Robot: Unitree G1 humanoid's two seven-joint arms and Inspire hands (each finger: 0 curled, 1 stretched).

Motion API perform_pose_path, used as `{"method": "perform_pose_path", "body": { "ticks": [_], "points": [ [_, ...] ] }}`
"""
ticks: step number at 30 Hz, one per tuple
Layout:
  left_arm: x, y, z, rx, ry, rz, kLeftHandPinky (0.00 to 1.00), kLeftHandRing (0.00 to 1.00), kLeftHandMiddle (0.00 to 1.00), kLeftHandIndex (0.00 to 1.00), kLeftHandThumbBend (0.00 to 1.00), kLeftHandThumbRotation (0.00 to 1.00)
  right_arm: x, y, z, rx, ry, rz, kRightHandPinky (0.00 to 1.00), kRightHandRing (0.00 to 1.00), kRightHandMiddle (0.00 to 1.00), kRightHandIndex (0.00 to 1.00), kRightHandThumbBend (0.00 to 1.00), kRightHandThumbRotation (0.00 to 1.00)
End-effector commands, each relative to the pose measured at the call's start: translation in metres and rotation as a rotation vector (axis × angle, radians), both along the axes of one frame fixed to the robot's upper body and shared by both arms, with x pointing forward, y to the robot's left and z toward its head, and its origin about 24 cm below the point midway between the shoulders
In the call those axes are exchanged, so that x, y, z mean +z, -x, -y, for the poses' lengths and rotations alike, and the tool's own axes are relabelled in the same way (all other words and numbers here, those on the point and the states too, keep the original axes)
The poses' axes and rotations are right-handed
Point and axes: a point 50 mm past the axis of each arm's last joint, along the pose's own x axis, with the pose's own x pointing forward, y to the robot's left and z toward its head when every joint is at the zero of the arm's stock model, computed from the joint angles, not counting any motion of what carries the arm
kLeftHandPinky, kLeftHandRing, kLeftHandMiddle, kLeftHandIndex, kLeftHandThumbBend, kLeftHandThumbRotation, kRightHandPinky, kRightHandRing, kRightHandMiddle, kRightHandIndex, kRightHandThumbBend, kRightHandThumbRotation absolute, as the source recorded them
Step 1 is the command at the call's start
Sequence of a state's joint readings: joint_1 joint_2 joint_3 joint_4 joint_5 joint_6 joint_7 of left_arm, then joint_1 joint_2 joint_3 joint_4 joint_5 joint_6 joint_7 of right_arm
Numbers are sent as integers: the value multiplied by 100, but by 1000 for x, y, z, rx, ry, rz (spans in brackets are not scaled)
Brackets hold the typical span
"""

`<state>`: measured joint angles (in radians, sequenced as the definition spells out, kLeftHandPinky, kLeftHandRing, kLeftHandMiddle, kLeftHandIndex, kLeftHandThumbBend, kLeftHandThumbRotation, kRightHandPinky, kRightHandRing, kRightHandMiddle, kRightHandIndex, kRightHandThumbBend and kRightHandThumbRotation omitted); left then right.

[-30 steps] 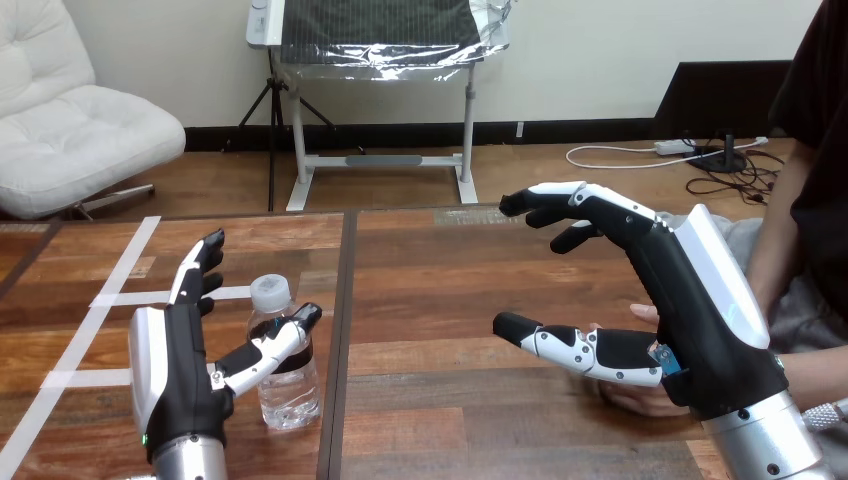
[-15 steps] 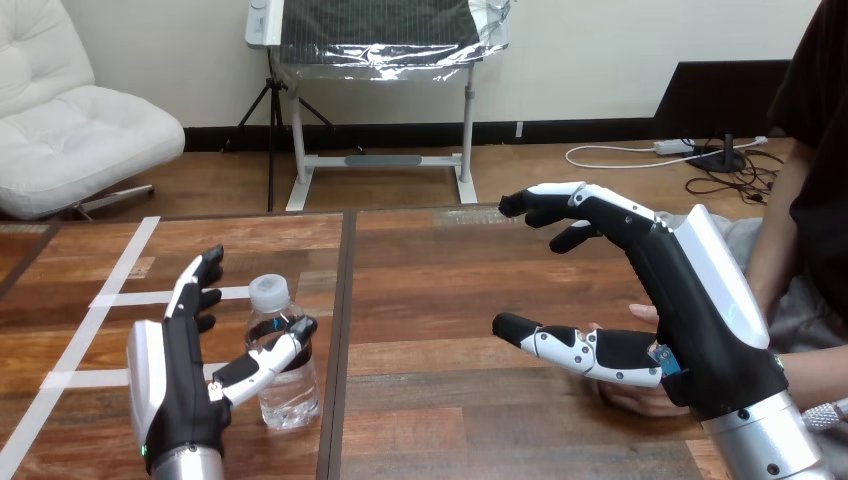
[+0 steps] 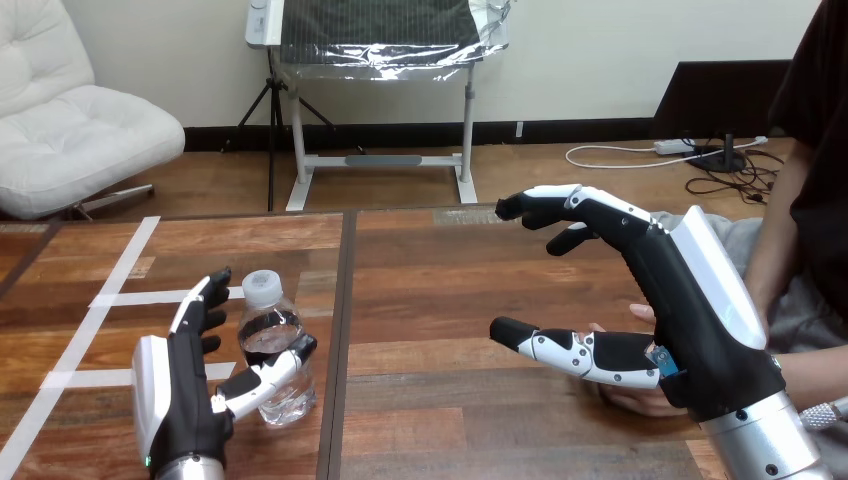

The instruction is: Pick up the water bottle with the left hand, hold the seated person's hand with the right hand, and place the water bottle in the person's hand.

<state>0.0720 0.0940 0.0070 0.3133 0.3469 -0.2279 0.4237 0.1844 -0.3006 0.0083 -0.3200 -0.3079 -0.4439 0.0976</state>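
Observation:
A clear water bottle point(image 3: 272, 345) with a white cap stands on the wooden table point(image 3: 450, 300) at the lower left, leaning slightly to the left. My left hand point(image 3: 175, 395) is beside it on the left. The fingers point(image 3: 203, 305) are curved along the bottle's far left side and the thumb point(image 3: 262, 380) lies across its front. My right hand point(image 3: 690, 310) is raised at the right, open, with fingers and thumb spread. The person's hand point(image 3: 640, 398) rests on the table just under and behind that palm; I cannot tell whether they touch.
White tape strips point(image 3: 110, 295) cross the table's left part. A dark seam point(image 3: 340, 330) divides the tabletop just right of the bottle. The person's forearm point(image 3: 812, 365) comes in from the right edge.
My left hand has sunk lower and closer to the bottle, with the thumb now against its front. The bottle's cap has tipped a little left. The right hand has hardly moved.

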Motion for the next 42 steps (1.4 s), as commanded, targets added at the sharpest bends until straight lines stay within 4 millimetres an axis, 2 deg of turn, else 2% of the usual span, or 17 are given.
{"method": "perform_pose_path", "body": {
  "ticks": [1,29,42],
  "points": [
    [14,-20,4,-19,-10,69,76,80,83,82,79,16,15,-2,-6,34,-27,72,58,71,76,69,69,0],
    [6,-31,5,-23,-77,-22,72,78,81,81,79,14,15,0,-8,36,-38,54,57,71,76,70,68,0],
    [4,-38,5,-16,-50,-35,68,75,78,78,79,11,14,0,-7,41,-39,60,57,71,76,70,68,0]
  ]
}}
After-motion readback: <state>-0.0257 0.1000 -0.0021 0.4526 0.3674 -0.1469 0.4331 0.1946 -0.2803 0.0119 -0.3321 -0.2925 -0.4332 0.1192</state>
